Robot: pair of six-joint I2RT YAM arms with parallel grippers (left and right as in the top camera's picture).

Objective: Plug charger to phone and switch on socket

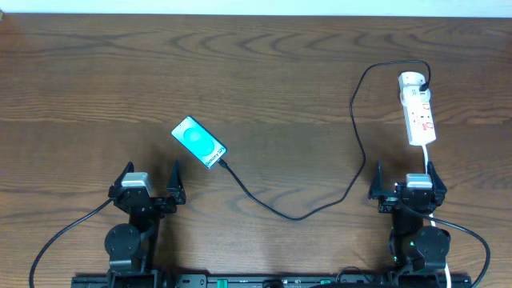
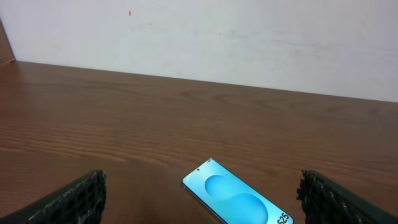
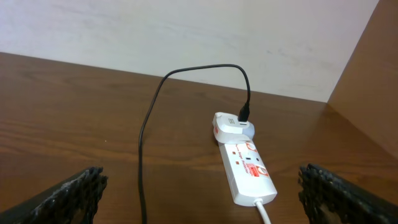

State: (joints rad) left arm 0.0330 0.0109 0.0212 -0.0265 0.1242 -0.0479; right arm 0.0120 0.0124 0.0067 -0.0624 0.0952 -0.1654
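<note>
The phone (image 1: 198,142), cyan screen up, lies slanted left of the table's middle. It also shows in the left wrist view (image 2: 239,202). The thin black charger cable (image 1: 296,216) runs from the phone's near right end, loops toward me, then rises to the white adapter (image 1: 413,80) at the far end of the socket (image 1: 420,116), a white power strip at the right. I cannot tell whether the plug tip is inside the phone. My left gripper (image 1: 152,172) (image 2: 202,199) is open and empty, just short of the phone. My right gripper (image 1: 406,172) (image 3: 202,193) is open and empty, short of the socket (image 3: 249,171).
The strip's white cord (image 1: 432,156) runs back toward the right arm. A pale wall (image 3: 186,31) stands at the table's far edge. The charger cable (image 3: 144,143) lies on the wood left of the strip.
</note>
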